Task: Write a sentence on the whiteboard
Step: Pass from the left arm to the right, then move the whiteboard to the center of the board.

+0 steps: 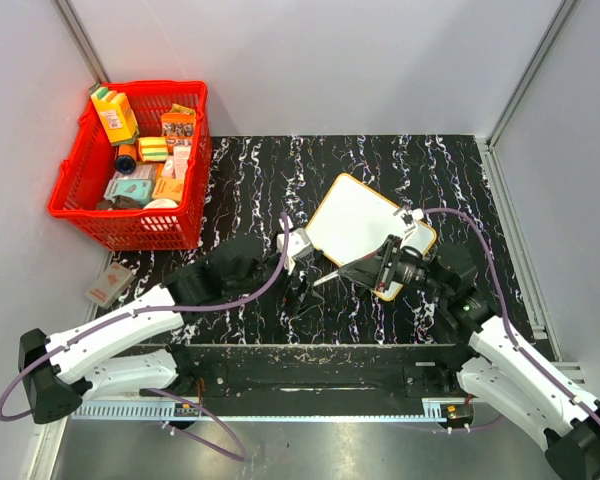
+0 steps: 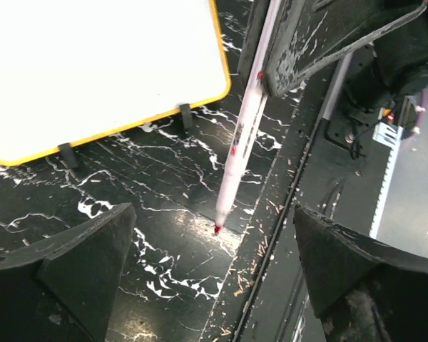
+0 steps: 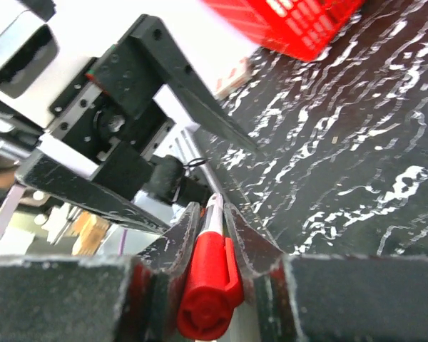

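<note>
The whiteboard (image 1: 360, 222) lies tilted on the black marbled table, white with an orange-yellow rim. Its surface shows blank in the top view and in the left wrist view (image 2: 93, 64); no sentence is visible. My right gripper (image 1: 370, 267) is shut on a white marker (image 1: 340, 276) with a red cap on its rear end (image 3: 207, 281). The marker's red tip (image 2: 217, 228) points left at my left gripper, high over the table just off the board's near-left edge. My left gripper (image 1: 302, 272) is open and empty, its fingers (image 2: 78, 263) on either side of the tip, below it.
A red basket (image 1: 75, 205) full of boxes and packets stands at the back left. A small packet (image 1: 110, 283) lies on the table in front of it. A metal rail (image 2: 285, 214) runs along the table's near edge. Grey walls enclose the table.
</note>
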Robot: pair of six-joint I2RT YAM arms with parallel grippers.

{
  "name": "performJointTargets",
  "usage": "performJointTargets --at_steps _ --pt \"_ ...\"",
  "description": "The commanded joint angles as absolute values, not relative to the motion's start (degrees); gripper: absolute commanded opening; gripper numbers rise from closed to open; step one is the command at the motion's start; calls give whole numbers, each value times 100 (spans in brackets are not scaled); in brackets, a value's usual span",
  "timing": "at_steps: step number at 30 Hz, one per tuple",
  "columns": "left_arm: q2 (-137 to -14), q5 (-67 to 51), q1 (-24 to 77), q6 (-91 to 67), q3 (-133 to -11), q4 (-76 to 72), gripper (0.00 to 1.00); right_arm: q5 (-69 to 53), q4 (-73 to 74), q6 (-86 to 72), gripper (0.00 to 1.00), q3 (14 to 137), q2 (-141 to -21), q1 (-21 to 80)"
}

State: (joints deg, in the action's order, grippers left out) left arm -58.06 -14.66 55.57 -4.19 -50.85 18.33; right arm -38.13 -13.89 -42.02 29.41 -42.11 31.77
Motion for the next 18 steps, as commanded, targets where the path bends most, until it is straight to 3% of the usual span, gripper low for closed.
performJointTargets --at_steps 1,8,18 --pt "-5528 -442 5546 -685 -4826 1178 99 -2332 -329 -3841 0 3208 -3903 3199" --pt "-6238 -737 4906 -1282 -4553 862 99 -477 825 -3867 0 3296 -3297 3199" --pt "-7979 -1326 4035 -1406 -4491 -304 99 -35 1353 -3762 0 3340 -2382 3208"
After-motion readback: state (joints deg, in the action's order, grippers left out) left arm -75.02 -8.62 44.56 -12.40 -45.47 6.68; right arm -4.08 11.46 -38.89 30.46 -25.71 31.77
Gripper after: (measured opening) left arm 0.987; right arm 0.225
